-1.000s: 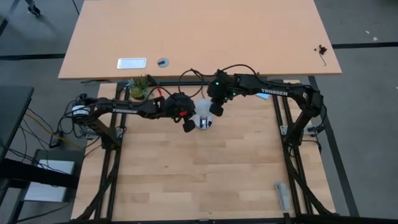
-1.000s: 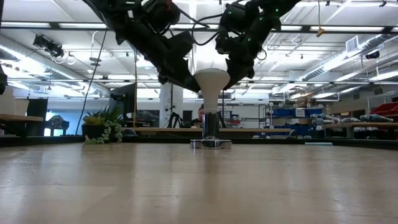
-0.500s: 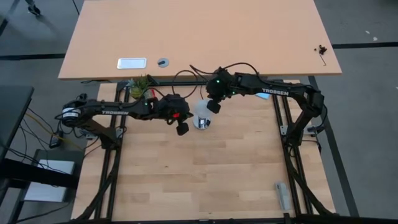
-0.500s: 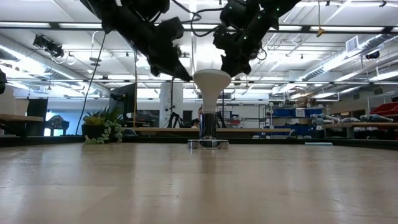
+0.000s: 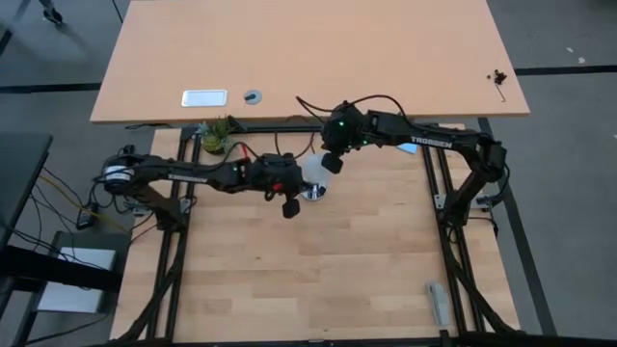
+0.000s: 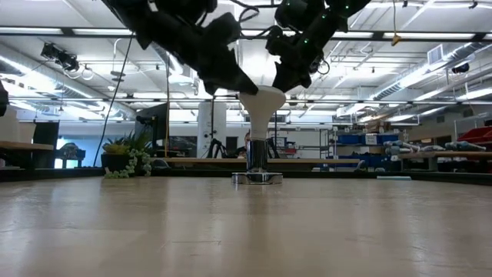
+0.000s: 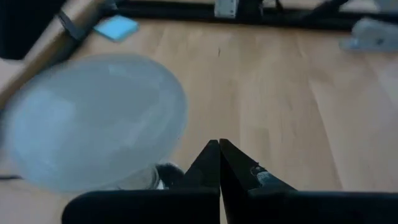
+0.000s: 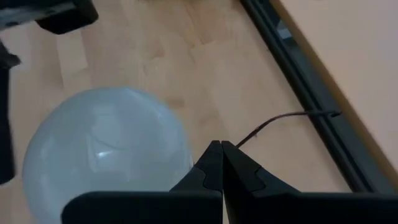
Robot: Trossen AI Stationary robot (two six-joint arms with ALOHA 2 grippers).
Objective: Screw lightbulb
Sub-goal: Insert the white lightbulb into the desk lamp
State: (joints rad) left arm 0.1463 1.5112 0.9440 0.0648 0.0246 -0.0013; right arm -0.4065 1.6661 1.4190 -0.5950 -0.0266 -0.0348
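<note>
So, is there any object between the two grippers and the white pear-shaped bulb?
Nothing visible. The white pear-shaped bulb stands upright in the round silver socket. The left gripper and the right gripper, both shut and empty, flank its globe closely, with no object in either gap.

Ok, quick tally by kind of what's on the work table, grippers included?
Lightbulbs: 1
Socket bases: 1
Potted plants: 1
Grippers, left gripper and right gripper: 2
Blue sticky notes: 1
Grey tools: 1
Total: 7

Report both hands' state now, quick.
Left hand: shut, holding nothing, beside the lightbulb.
Right hand: shut, holding nothing, also next to the lightbulb.
</note>
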